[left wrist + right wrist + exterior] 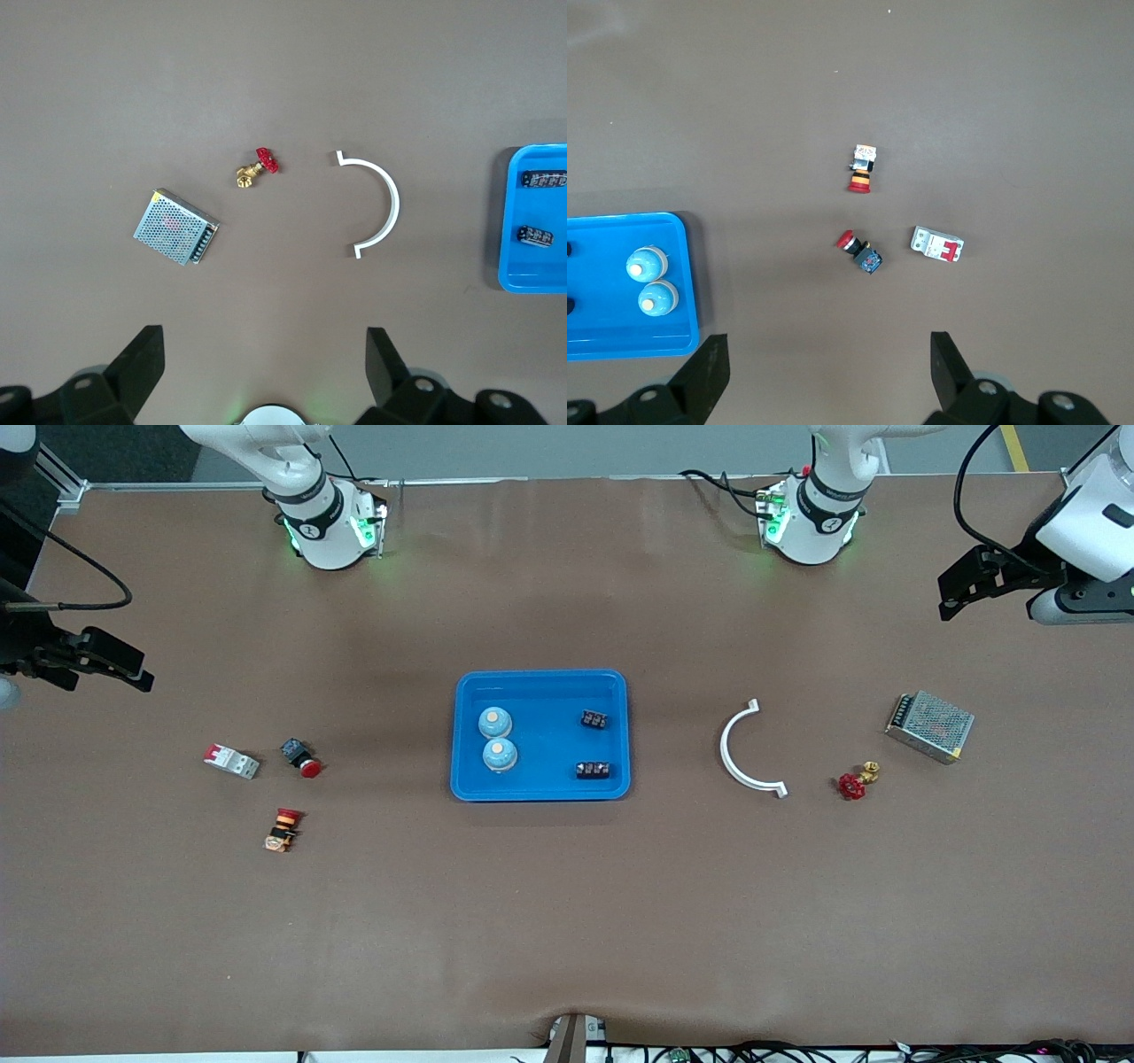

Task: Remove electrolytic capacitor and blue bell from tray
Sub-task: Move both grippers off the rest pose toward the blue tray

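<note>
The blue tray [540, 682] sits mid-table, holding two pale blue bells [495, 722] at its nine o'clock, one nearer the front camera, and two black electrolytic capacitors [594, 719] at three o'clock. Both arms wait, the left gripper [970, 589] and right gripper [106, 660] spread wide and empty over their own table ends. I would descend vertically, straddling one bell's dome without nudging its close neighbour.

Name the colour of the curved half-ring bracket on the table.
White curved half-ring bracket; clearest in left wrist view.
</note>
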`<state>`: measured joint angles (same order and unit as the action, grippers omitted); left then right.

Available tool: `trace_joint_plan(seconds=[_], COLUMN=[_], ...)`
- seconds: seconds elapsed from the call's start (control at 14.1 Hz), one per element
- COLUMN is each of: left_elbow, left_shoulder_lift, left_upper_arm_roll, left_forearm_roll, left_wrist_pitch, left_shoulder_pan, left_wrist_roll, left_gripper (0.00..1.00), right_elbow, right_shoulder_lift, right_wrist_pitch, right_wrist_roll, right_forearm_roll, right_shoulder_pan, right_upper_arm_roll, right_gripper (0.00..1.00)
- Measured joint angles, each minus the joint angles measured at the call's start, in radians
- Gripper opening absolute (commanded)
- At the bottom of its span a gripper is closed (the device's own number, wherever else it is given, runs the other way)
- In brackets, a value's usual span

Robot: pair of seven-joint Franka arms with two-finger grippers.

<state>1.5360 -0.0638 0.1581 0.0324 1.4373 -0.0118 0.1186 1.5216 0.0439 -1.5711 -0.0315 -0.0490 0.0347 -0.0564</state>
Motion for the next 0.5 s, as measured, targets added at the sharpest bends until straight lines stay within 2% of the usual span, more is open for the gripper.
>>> trace_joint_plan(seconds=[0.5], left_elbow=[0.000], left_shoulder_lift=[0.005], left_upper_arm_roll=[0.001], left_forearm_roll=[0.000], left_wrist_pitch=[0.000], left_shoulder_pan=[0.005], left_wrist_roll=[-0.001], left_gripper=[1.00], right_elbow=[0.020], right_shoulder_lift=[0.000], right_wrist_pitch=[-0.004], right_wrist_roll=[0.000], right_forearm_roll=[0.000], right_shoulder_pan=[0.000], right_upper_arm_roll=[-0.001], right_gripper=[1.00])
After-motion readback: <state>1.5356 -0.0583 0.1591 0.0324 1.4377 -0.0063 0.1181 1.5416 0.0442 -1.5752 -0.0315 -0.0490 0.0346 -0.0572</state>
